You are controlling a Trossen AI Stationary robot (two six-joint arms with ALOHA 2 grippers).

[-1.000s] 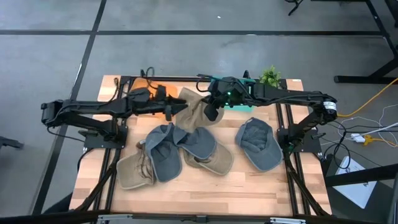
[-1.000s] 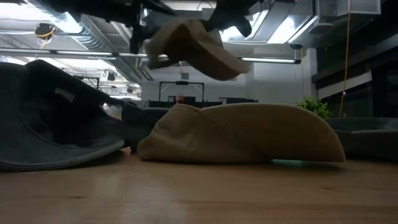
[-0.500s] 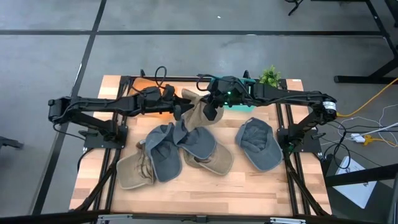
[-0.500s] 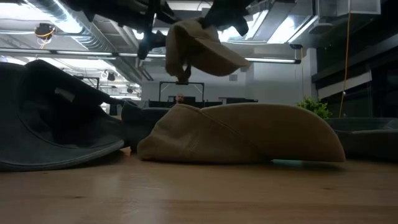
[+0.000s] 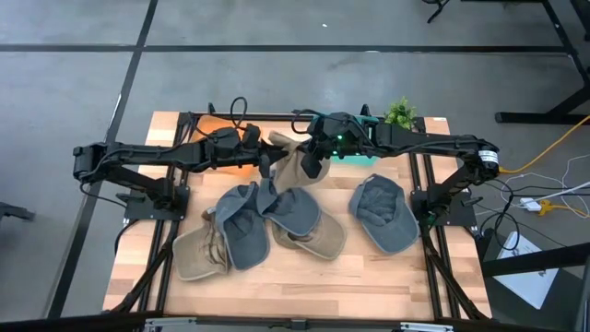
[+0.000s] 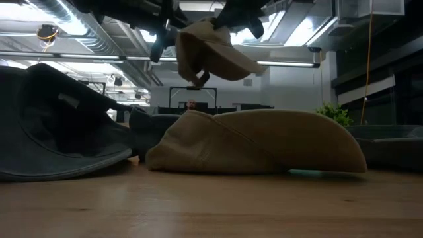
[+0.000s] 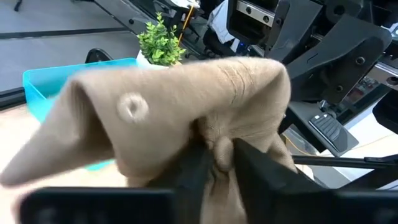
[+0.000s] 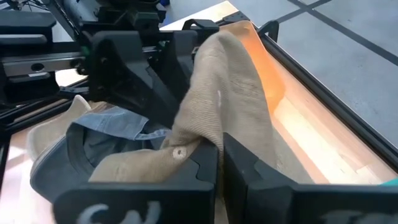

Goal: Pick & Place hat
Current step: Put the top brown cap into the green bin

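Here, near the front of the wooden table (image 5: 304,277), soft cloth caps lie in a heap: a floppy tan cap (image 5: 198,254) at the left, a grey-blue cap (image 5: 241,226) next to it, and a grey-blue cap on a tan cap (image 5: 309,226) in the middle. Another grey-blue cap (image 5: 385,214) lies apart on the right. Farther back, a tan cloth hat (image 5: 293,164) hangs in the air above the heap. The left gripper (image 5: 265,163) pinches its fingers tight on one side of that hat. The right gripper (image 5: 312,166) pinches the other side. Behind them sit a bright blue plastic bin (image 7: 43,87) and a small green plant (image 5: 400,112).
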